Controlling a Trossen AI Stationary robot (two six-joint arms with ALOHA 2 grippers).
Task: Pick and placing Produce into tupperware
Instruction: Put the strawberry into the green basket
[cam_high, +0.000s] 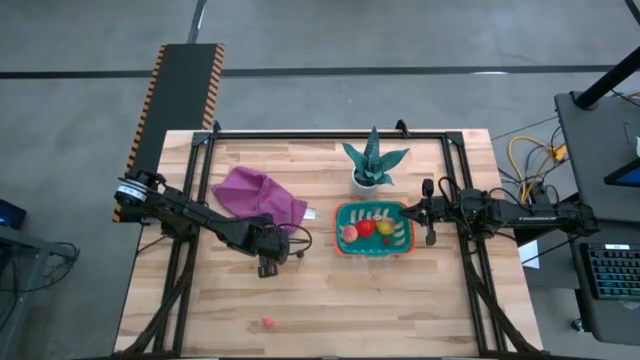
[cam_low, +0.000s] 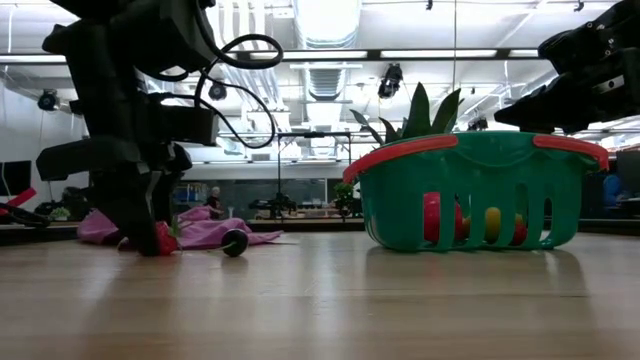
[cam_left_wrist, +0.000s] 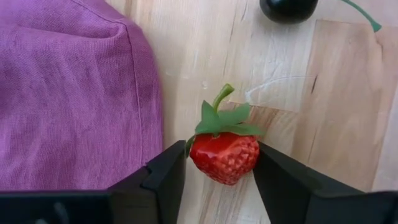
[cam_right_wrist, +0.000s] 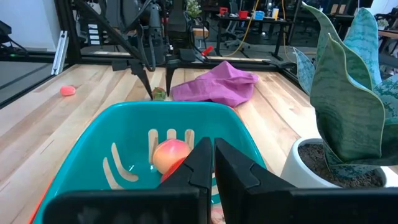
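My left gripper (cam_high: 268, 264) is down at the table in front of the purple cloth (cam_high: 258, 195), closing on a red toy strawberry (cam_left_wrist: 224, 157) with a green leafy cap. A dark round fruit (cam_left_wrist: 288, 7) with a green stem lies on the wood just beyond it. The teal tupperware (cam_high: 411, 240) stands on the table and holds a peach-orange, a red and a yellow piece (cam_high: 385, 229). One small pink piece (cam_high: 268, 322) lies alone near the table's near edge. My right gripper (cam_high: 430, 218) hovers shut at the tub's right end. My left gripper has the strawberry's red body (cam_left_wrist: 200, 155) between its two fingers (cam_left_wrist: 165, 180), one on each side, below the green cap. The fingers come from above, pointing down. In the low view the strawberry (cam_low: 165, 238) sits at table level between them, cap end away from the wrist.
A spiky green plant in a white pot (cam_high: 373, 168) stands just behind the tub. The purple cloth lies bunched just behind my left gripper. Bare wood stretches along the near half of the table (cam_high: 400, 310). Black frame rails run along both sides.
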